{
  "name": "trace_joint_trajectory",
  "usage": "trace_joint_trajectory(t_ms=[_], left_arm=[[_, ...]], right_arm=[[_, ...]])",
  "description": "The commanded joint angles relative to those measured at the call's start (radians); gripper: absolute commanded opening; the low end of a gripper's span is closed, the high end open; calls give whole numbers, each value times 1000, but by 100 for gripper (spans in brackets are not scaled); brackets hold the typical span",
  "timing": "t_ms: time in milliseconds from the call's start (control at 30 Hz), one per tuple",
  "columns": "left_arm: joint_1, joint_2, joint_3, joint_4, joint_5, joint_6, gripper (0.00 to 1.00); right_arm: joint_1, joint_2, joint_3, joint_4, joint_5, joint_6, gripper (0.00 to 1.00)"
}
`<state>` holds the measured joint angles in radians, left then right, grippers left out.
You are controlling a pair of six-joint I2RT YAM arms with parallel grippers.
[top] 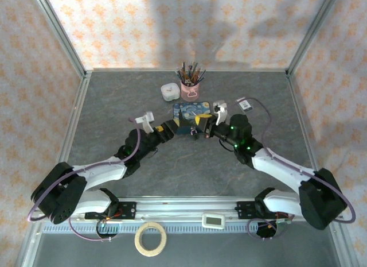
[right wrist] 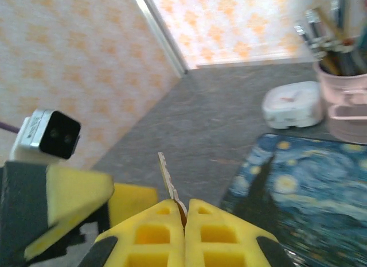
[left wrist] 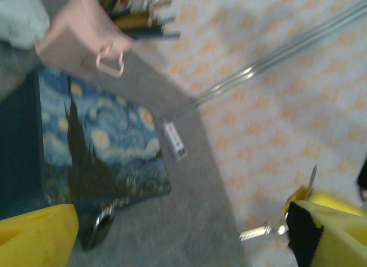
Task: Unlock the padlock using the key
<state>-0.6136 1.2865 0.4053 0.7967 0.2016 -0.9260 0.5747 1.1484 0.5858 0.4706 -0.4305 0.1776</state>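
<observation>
The key [right wrist: 167, 174] is thin pale metal with a dull shine; fingers [right wrist: 152, 235] of the right gripper [right wrist: 184, 206] are yellow matt moulded plastic with gridded recesses. The tin [right wrist: 304, 204] is printed blue, smooth, softly glossy — pink cup [right wrist: 344, 100] and white case [right wrist: 291, 103] look like smooth plastic, table [top: 189, 169] matt mottled grey, stone-like. The padlock [left wrist: 97, 227] is dark and blurred, faint sheen at its edge — walls [top: 172, 26] matt patterned, frame bars [top: 61, 31] bare brushed metal.

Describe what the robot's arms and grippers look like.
The left arm and right arm have white links with black joints and bases. A purple cable loops along each, and a white camera sits on each wrist. The right arm carries green lights. The left gripper and right gripper have blocky yellow fingers, the right's with square pockets.
</observation>
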Motion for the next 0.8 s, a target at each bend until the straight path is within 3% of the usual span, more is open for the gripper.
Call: trace_joint_trajectory(t_ms=[0, 267, 633, 767], left_arm=[[-60, 62, 50, -94, -74, -1, 84], [-168, 270, 239, -308, -138, 41, 69], [-176, 509, 400, -326, -222, 88, 56], [-176, 553, 407, -262, -271, 70, 52]], right_arm=[[-11, -61, -34, -145, 188, -90, 0], [-33, -171, -126, -237, 342, -69, 0], [-55, -234, -172, -225, 328, -44, 0], [-56, -234, -173, -218, 315, -37, 0]])
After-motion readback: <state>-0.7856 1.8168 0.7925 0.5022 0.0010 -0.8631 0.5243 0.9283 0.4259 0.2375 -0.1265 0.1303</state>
